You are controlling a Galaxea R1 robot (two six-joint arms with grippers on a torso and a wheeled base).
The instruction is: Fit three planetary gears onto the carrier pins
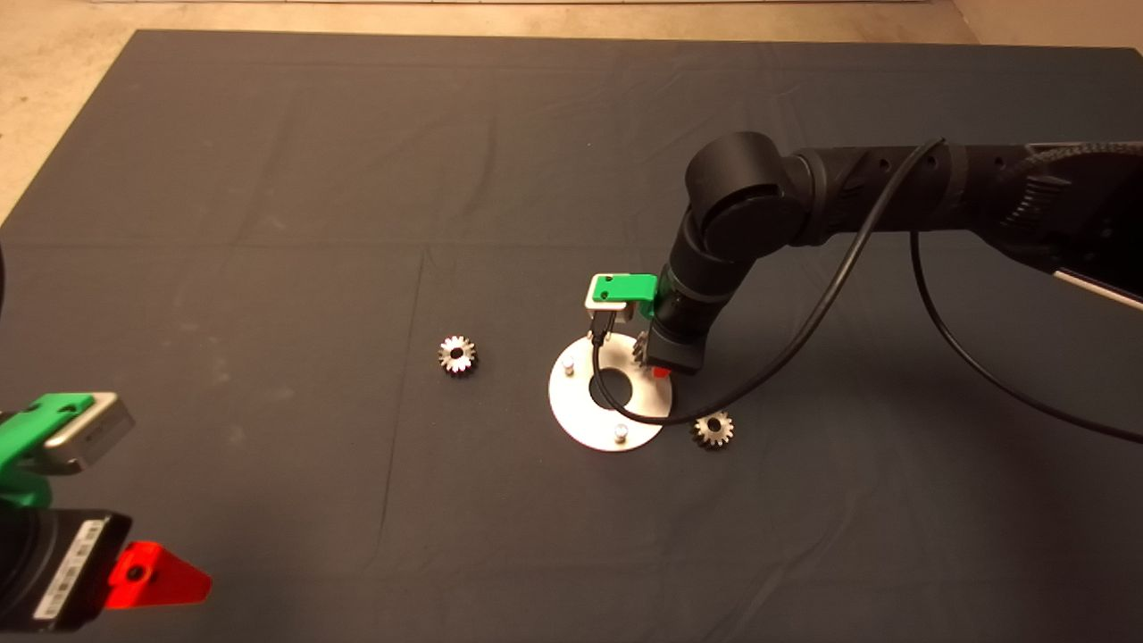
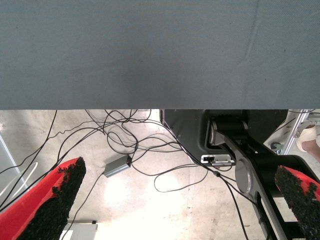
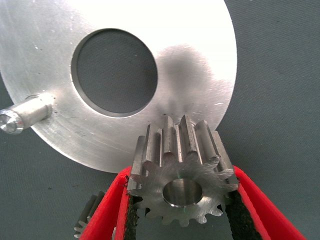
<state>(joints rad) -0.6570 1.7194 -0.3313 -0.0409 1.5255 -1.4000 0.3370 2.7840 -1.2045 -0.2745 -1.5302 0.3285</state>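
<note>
The white disc (image 1: 580, 413) lies mid-mat with two carrier pins showing (image 1: 568, 364) (image 1: 621, 434); the third is hidden under my right gripper (image 1: 656, 364). That gripper is shut on a planetary gear (image 3: 180, 170) and holds it over the disc's (image 3: 195, 60) rim. One pin (image 3: 25, 116) shows bare in the right wrist view. A second gear (image 1: 457, 354) lies on the mat left of the disc. A third gear (image 1: 713, 430) lies just off the disc's lower right, and its edge shows in the right wrist view (image 3: 87, 220). My left gripper (image 1: 152, 579) is parked at the lower left, open.
The right arm's black cable (image 1: 625, 413) loops across the disc's centre hole. The left wrist view looks past the mat's edge (image 2: 160, 107) at floor cables (image 2: 135, 140), a small grey box (image 2: 117, 166) and a black frame (image 2: 240, 150).
</note>
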